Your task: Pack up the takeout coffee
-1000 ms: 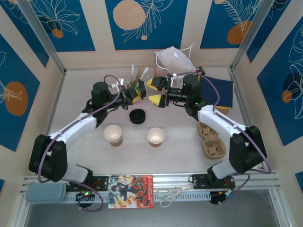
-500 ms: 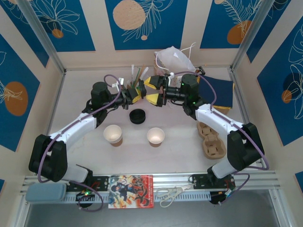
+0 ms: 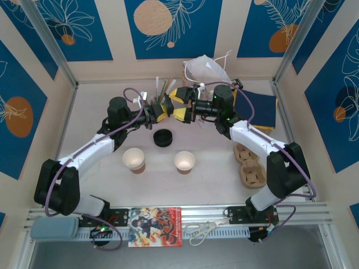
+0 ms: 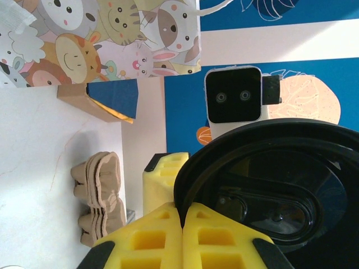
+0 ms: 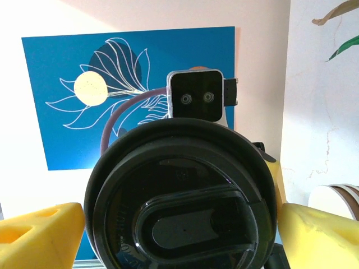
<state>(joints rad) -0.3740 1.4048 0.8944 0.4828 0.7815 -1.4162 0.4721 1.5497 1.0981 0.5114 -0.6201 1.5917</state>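
Left gripper (image 4: 182, 216) is pinched tight on the lid (image 5: 179, 190) rim. Right gripper (image 5: 180, 238), spread wide, straddles that lid, having slid toward 9 o'clock since a second ago. Cup (image 3: 134, 159) and second cup (image 3: 184, 161) stand at 6 o'clock.

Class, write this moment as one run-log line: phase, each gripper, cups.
phase: likely lid handover | left gripper: shut on black lid rim | right gripper: open, jaws flanking lid | paper cups: upright, unlidded
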